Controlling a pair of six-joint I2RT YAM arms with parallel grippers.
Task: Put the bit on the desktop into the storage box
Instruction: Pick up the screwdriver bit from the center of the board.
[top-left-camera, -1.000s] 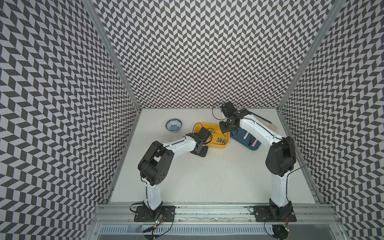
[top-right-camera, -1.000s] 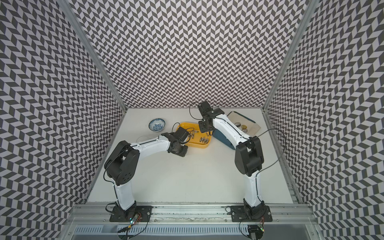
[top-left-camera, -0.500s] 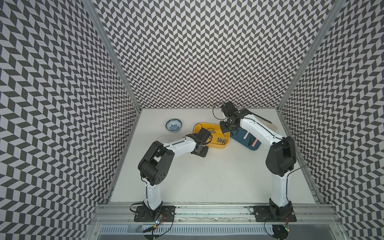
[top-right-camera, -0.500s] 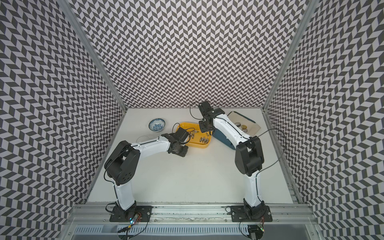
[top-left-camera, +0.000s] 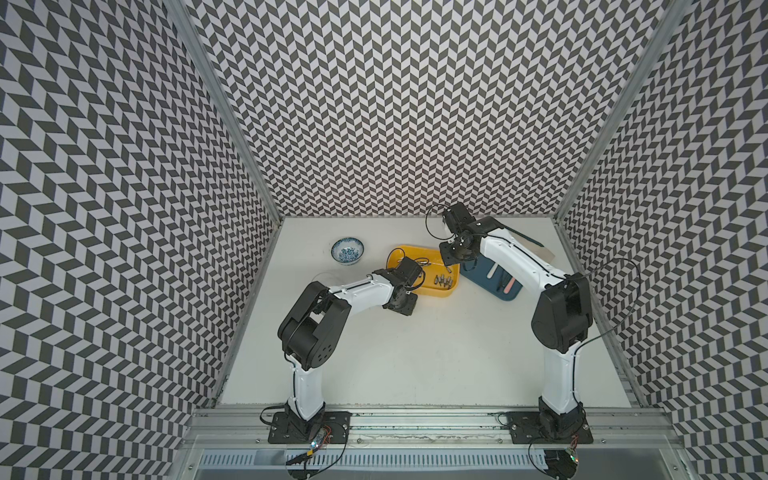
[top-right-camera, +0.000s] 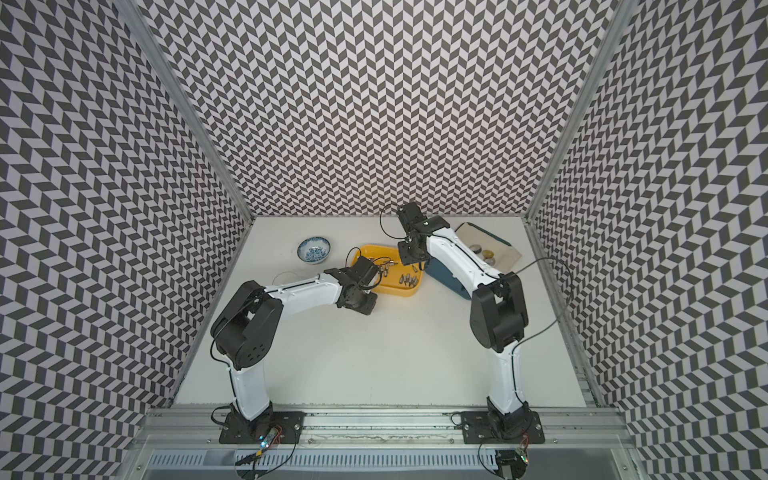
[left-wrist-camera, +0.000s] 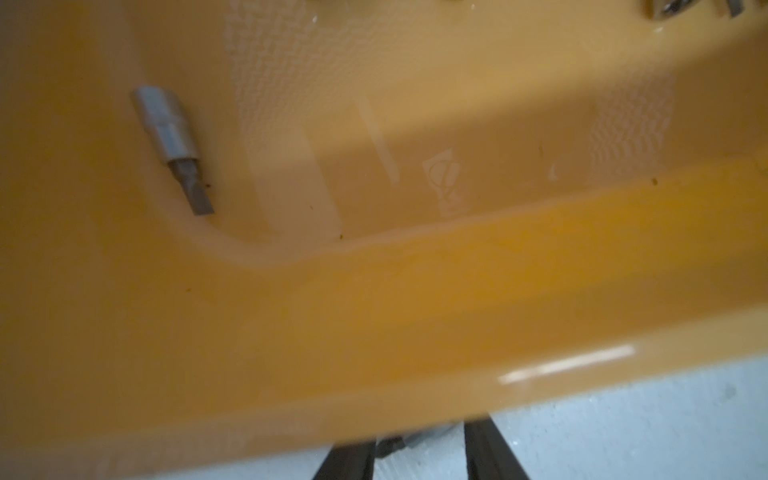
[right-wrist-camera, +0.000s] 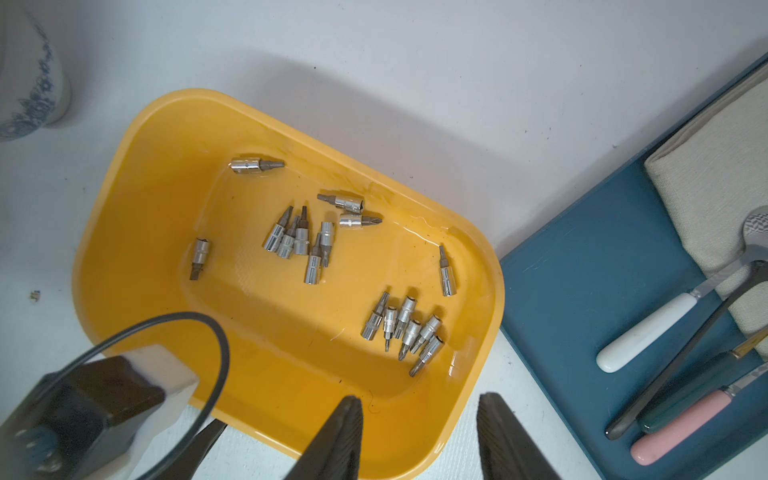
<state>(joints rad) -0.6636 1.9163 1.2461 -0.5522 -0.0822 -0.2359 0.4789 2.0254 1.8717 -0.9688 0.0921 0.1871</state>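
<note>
Pick-up step: my left gripper (left-wrist-camera: 413, 440) is around what looks like a bit (left-wrist-camera: 428, 437), low over the desktop (left-wrist-camera: 644, 428), just outside the yellow storage box (left-wrist-camera: 415, 332); whether it grips it is unclear. My right gripper (right-wrist-camera: 419, 440) hangs open, empty. Next I should make sure of the grip, lift over the rim, then release.

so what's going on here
Screwdriver bits are being gathered into the yellow storage box, which already holds many. The left gripper sits at the box's outer wall with what looks like another bit between its fingers; whether it grips it is unclear. The right gripper hovers open over the box's rim.
</note>
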